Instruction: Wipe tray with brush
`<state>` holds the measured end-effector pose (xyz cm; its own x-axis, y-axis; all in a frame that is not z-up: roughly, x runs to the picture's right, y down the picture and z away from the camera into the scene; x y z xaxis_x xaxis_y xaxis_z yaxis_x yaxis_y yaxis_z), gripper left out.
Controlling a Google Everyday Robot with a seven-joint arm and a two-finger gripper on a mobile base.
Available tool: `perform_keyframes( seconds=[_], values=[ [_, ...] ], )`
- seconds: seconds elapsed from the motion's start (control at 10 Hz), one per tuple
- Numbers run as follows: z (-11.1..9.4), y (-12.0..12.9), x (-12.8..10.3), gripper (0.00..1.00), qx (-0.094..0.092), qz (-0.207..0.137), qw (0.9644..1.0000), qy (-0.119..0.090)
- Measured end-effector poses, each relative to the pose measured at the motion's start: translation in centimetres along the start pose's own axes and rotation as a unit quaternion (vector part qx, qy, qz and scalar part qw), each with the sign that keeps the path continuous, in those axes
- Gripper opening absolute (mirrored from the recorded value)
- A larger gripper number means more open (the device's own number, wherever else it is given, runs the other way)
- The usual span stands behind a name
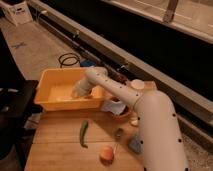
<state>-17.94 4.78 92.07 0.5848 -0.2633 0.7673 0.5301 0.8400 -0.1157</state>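
In the camera view, my arm reaches from the lower right of the frame up toward centre-left, and my gripper point(78, 93) sits down inside the tray point(46, 103), the yellow tub left of centre. I cannot tell whether it holds anything. A pale streak on the tray floor may be the brush point(64, 97), but I cannot be sure. I judge the wiping under way, not finished. A green pepper point(83, 133) lies on the wooden table point(55, 150) below.
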Motion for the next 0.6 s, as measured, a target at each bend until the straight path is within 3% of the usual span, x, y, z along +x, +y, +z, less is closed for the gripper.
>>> perform_keyframes(
  seconds=[0.2,0.3,0.6],
  values=[
    [-0.9,-0.5,1.7,0.13,-0.002,0.005,0.9998,0.019],
    [-1.3,-2.0,3.4,0.13,-0.002,0.002,0.9995,0.032],
    [-0.6,-5.1,5.3,0.13,0.0,-0.009,0.9991,0.042]
  ],
)
